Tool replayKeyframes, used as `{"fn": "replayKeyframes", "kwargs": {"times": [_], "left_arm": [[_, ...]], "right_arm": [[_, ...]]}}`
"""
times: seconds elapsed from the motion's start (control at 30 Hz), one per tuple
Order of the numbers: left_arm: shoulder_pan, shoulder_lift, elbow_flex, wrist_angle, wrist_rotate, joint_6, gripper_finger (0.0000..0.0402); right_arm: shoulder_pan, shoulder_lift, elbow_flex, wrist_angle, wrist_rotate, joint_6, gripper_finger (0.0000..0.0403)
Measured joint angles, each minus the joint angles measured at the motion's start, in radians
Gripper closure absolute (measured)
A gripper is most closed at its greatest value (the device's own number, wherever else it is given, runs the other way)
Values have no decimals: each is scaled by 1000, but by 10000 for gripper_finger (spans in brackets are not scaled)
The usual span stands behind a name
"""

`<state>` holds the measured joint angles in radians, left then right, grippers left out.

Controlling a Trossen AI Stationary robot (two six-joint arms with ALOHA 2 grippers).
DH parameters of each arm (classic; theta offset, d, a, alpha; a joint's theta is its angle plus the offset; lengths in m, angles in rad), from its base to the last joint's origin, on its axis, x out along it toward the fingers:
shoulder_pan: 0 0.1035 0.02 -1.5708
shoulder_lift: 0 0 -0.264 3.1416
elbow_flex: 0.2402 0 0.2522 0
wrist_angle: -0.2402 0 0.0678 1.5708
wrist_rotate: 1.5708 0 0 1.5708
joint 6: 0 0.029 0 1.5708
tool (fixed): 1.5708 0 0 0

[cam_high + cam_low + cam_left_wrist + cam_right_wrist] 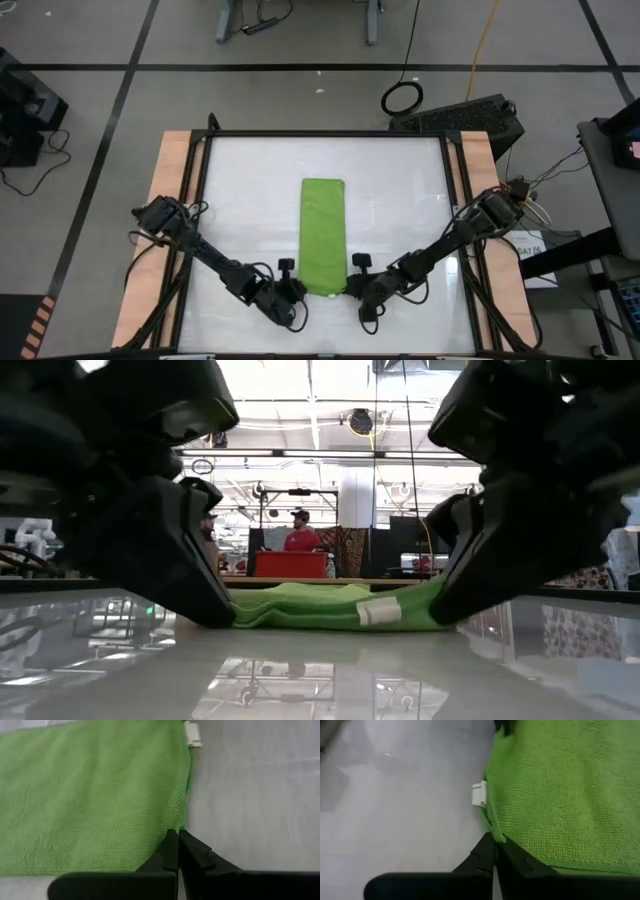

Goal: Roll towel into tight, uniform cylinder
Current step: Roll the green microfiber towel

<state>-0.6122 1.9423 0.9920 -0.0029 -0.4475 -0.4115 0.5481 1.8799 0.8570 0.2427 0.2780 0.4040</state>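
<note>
From above, the towel point(322, 236) lies flat as a long strip mid-counter point(240, 190), with the left end effector point(296, 291) at its 7 o'clock corner and the right end effector point(352, 290) at 5 o'clock. In each wrist view the fingers are pinched closed on a near corner of the cloth. If one thin pinch slips or the arms advance unevenly, the roll would likely start loose or skewed.

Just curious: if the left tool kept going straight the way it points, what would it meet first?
The towel. The left tool is shut right at its near corner, so going on would likely push into the cloth; contact already looks made.

Grey taped floor point(300, 95), red cabinet point(291, 564), ceiling lights point(300, 380)
</note>
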Motion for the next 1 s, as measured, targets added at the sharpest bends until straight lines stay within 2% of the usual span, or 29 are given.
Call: {"fn": "replayKeyframes", "kwargs": {"times": [0.53,1.0], "left_arm": [[60,-79,-2,-17,159,-212,397],[72,-77,-1,-71,161,-359,397]], "right_arm": [[-42,-56,1,-106,-151,165,403],[-53,-56,2,-134,-197,243,402]]}}
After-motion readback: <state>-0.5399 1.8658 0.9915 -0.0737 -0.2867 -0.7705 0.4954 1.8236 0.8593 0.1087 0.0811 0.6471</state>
